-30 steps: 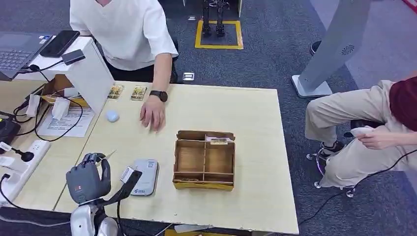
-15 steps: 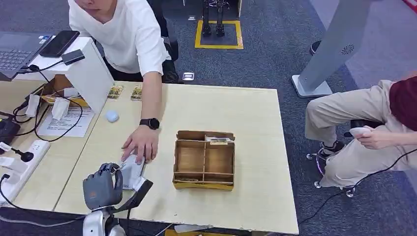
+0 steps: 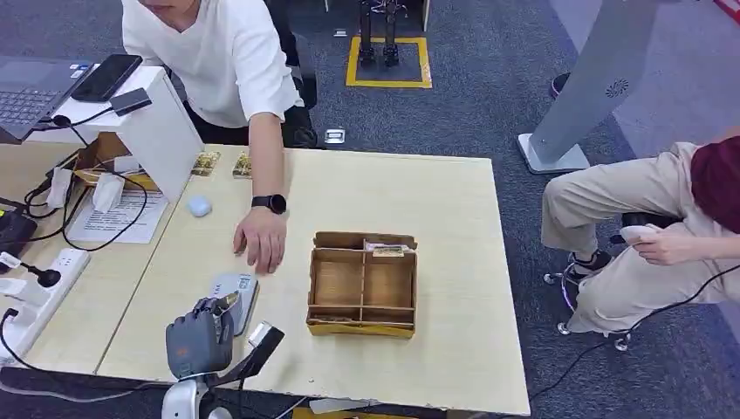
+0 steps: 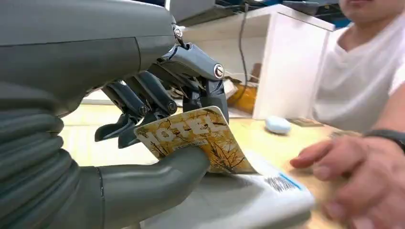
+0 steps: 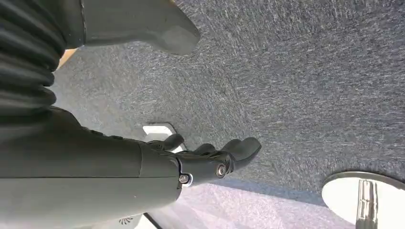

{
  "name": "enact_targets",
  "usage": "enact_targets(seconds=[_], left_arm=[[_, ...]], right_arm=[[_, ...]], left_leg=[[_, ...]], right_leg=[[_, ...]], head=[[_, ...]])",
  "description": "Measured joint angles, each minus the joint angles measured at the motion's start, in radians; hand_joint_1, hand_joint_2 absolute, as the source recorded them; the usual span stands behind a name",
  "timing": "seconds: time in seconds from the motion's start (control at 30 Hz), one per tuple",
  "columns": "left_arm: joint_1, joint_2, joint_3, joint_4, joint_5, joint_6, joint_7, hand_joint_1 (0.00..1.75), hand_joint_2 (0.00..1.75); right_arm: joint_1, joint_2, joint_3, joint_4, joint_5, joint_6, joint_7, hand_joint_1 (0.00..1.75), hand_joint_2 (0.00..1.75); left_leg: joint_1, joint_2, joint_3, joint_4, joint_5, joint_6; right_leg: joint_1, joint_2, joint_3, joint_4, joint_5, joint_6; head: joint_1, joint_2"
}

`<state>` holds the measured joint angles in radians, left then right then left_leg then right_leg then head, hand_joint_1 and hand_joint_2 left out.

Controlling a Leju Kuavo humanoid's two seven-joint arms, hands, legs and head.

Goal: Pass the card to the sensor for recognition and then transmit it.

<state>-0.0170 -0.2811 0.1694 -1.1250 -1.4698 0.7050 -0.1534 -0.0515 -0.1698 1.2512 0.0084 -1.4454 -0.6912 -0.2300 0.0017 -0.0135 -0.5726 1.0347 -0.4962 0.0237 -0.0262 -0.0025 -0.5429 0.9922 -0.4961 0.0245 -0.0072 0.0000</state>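
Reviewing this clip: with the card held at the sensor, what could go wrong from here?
The person's hand rests on the table close beside the sensor, so the left hand may bump it. The card is pinched at one end between thumb and fingers; pressing it on the sensor might make it slip.

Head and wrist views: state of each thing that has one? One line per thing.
left hand: holds the card between thumb and fingers
card: held tilted, lower edge over the sensor
sensor: flat on the table, partly hidden by the left hand
right hand: holds nothing, fingers apart, over grey carpet
wooden box: open-topped, upright, a small item in a back compartment
person's hand: on the table just beyond the sensor
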Motion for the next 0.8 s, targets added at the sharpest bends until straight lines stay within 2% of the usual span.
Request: enact_targets(seconds=[0.57, 0.67, 0.8], left_arm=[[-0.021, 0.017, -0.054, 0.066, 0.017, 0.0, 0.019, 1.75, 1.75], [-0.02, 0.018, -0.062, 0.065, 0.083, 0.0, 0.001, 1.75, 1.75], [-0.016, 0.006, -0.062, 0.031, 0.294, 0.0, -0.108, 1.75, 1.75]], right_arm=[[-0.001, 0.0, 0.0, 0.0, 0.006, 0.0, 0.0, 0.0, 1.75], [-0.001, 0.0, 0.0, 0.0, 0.006, 0.0, 0.0, 0.0, 1.75], [0.0, 0.0, 0.0, 0.0, 0.002, 0.0, 0.0, 0.0, 1.75]], left_leg=[[0.0, -0.001, 0.004, 0.0, 0.0, 0.0], [0.0, -0.001, 0.005, 0.0, 0.0, 0.0], [0.0, -0.001, 0.005, 0.0, 0.0, 0.0]], right_leg=[[0.0, -0.001, 0.005, 0.0, 0.0, 0.0], [0.0, -0.001, 0.005, 0.0, 0.0, 0.0], [0.0, -0.001, 0.005, 0.0, 0.0, 0.0]], head=[[0.0, 0.0], [0.0, 0.0], [0.0, 0.0]])
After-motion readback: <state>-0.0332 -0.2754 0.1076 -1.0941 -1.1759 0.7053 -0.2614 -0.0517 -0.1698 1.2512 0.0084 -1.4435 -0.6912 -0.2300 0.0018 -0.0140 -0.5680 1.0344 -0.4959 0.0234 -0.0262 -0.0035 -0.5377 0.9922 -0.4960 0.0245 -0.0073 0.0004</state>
